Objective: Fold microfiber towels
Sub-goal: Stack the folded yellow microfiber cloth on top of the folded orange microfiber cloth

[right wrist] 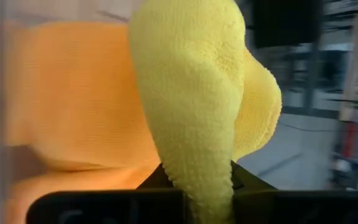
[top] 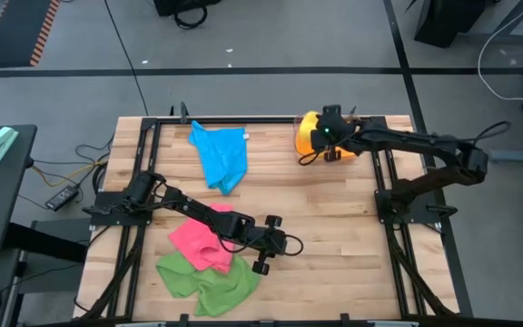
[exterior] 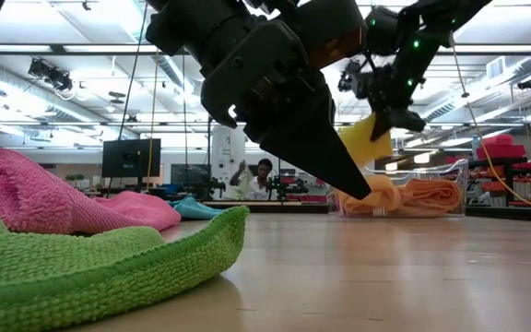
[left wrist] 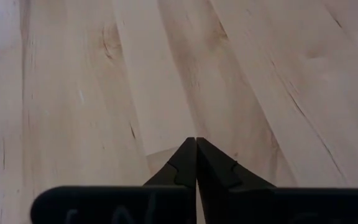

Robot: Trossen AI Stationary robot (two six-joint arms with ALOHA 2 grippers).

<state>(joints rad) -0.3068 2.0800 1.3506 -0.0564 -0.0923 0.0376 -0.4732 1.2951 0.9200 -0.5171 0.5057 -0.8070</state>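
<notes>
On the wooden table a pink towel point(top: 202, 241) lies partly over a green towel point(top: 207, 282) near the front left; both show close up in the low view, pink point(exterior: 35, 198) and green point(exterior: 109, 263). A blue towel point(top: 221, 154) lies at the far middle. My left gripper point(left wrist: 196, 152) is shut just right of the pink towel, over bare wood, with nothing in it. My right gripper point(exterior: 396, 111) is at the far right over a clear bin point(exterior: 459, 180) and is shut on a yellow towel point(right wrist: 191, 93). Orange towels point(exterior: 418, 196) lie in the bin. My right gripper pinches a bunched part of the yellow towel point(right wrist: 197, 180) between its two fingers, slanting down from above. The cloth bulges out past the fingertips in several layers. In the low view the towel hangs below the fingers point(exterior: 367, 138), lifted over the orange towels in the bin.
Black frame rails run along the table's left, far and right sides point(top: 271, 118). Bare wood point(top: 334, 227) spreads across the middle and near right of the table. A person point(exterior: 264, 180) shows far off in the room behind the table.
</notes>
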